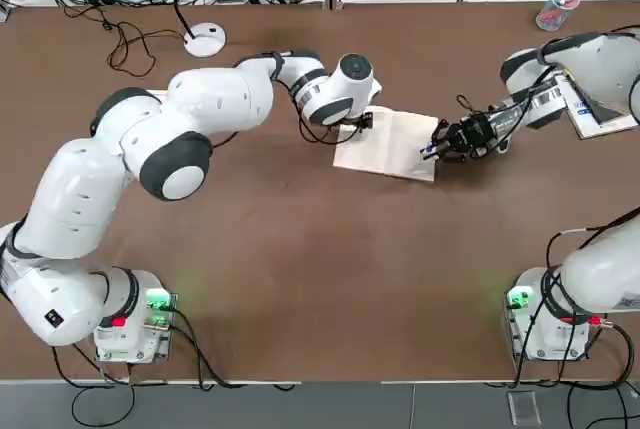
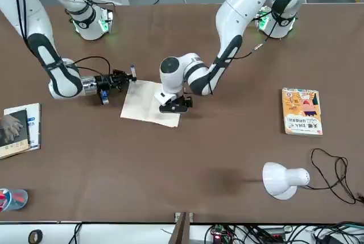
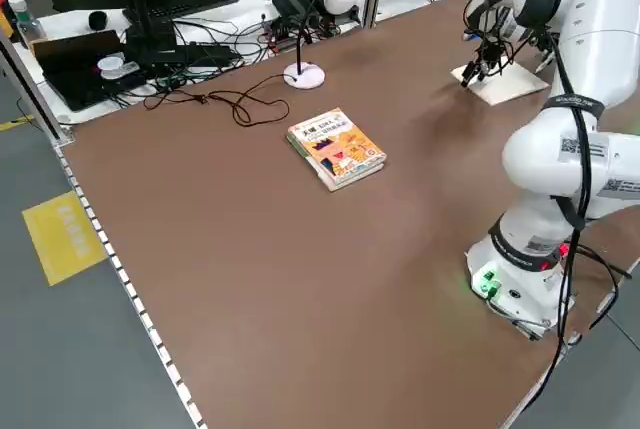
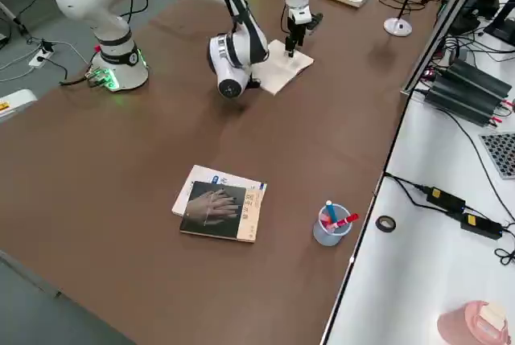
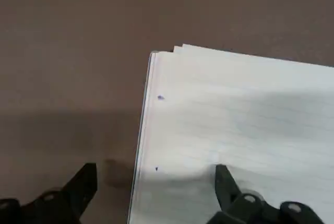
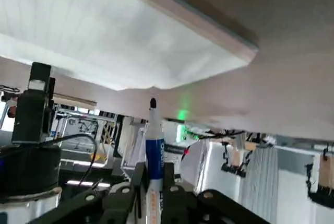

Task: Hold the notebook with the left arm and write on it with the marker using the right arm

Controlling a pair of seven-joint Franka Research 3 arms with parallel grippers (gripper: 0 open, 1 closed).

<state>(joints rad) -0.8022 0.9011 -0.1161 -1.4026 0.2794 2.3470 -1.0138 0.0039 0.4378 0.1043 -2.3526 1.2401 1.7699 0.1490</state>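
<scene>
The cream-white notebook (image 1: pixel 388 145) lies open on the brown table, mid-back. My left gripper (image 1: pixel 362 121) is down at its left edge. In the left wrist view the left gripper (image 5: pixel 156 176) is open, one fingertip (image 5: pixel 223 178) on the page (image 5: pixel 245 114) and the other over the table beside the edge. My right gripper (image 1: pixel 445 140) lies low at the notebook's right edge, shut on the marker (image 6: pixel 154 141), whose dark tip points at the page edge (image 6: pixel 156 85). The frames do not show whether the tip touches the paper. The front view shows the marker (image 2: pixel 132 72) beside the notebook (image 2: pixel 149 103).
An orange-yellow book (image 2: pixel 302 111) lies on the robot's left side of the table. A dark-covered book (image 2: pixel 14 130) lies on the far right, near a cup of pens (image 4: pixel 330 224). A white desk lamp (image 2: pixel 281 180) stands at the back edge, with cables behind it.
</scene>
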